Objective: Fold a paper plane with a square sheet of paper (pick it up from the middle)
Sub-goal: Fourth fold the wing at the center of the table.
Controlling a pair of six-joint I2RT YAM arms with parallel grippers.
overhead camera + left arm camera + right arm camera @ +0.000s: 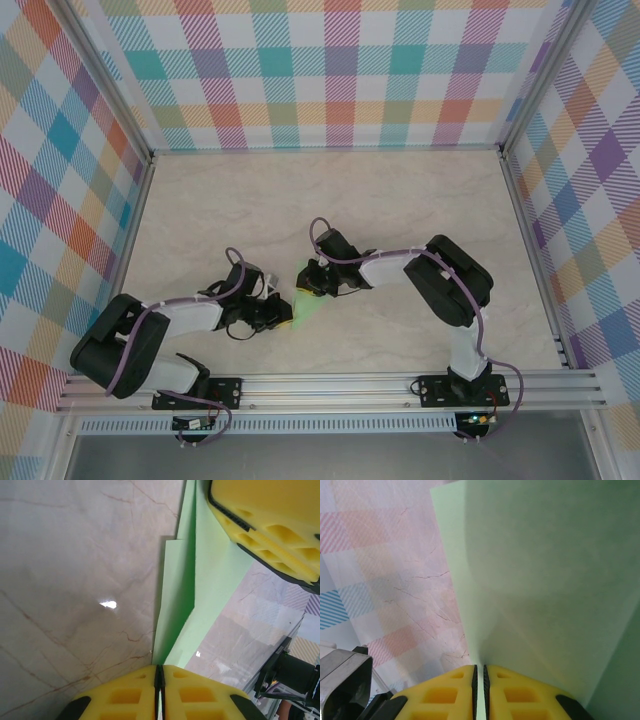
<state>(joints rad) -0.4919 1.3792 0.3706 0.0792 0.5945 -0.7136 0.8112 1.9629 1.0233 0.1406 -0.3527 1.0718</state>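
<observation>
Green paper sheet (210,580): one, pinched by left hand (159,669), right hand (479,669).

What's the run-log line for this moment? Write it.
paper: partly folded, pinched from two sides | left fingers: shut on paper | right fingers: shut on paper | stage: plane not yet formed

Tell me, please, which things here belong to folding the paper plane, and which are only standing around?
Part of the job:
- green paper, partly folded
- left gripper, shut on one edge of it
- right gripper, shut on it too

Only surroundings:
- table
- checked walls
- metal rail at the near edge
</observation>
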